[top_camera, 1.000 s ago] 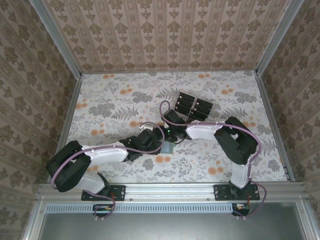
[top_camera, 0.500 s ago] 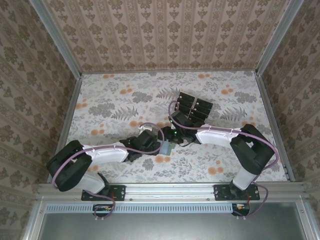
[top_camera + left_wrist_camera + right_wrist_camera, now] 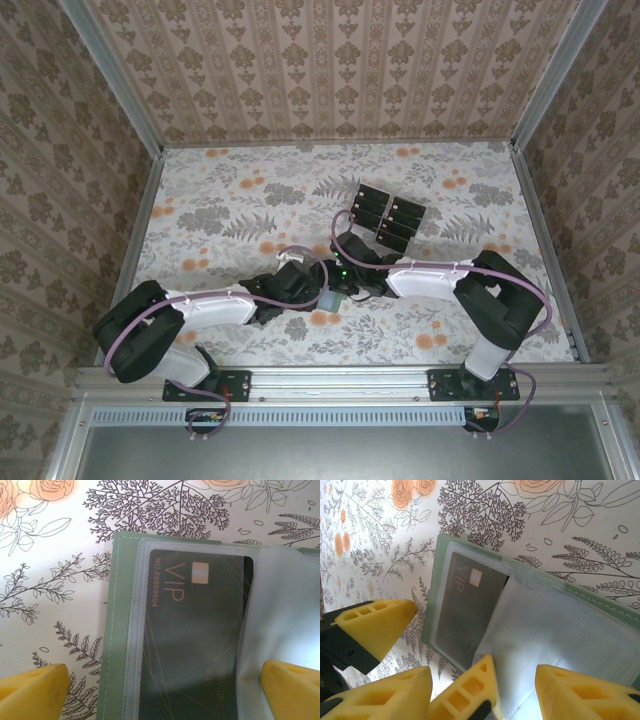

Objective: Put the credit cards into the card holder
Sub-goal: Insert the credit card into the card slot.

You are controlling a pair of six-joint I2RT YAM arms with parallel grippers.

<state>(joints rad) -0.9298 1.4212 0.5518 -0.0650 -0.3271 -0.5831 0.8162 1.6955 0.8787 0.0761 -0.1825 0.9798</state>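
Observation:
The card holder [image 3: 116, 630] [image 3: 434, 590] [image 3: 328, 298] lies open on the floral table, a sage green case with clear sleeves. One black credit card [image 3: 200, 645] [image 3: 465, 610] marked VIP sits in its left sleeve. A clear page [image 3: 560, 630] stands raised to the right of it. My left gripper [image 3: 165, 692] [image 3: 308, 292] is open wide over the holder, one fingertip [image 3: 35, 692] off its left edge and the other over the clear page. My right gripper [image 3: 485, 680] [image 3: 345, 283] hovers open at the holder's near side. More credit cards [image 3: 386, 214] stand behind.
The spare cards stand in rows in a slotted rack [image 3: 400, 222] just behind the right gripper. Both forearms meet at the middle of the table [image 3: 220, 200]. Patterned walls close the sides and back, with open table to the left and the far right.
The right gripper has shifted only a little at the holder. The left arm and the holder have stayed put.

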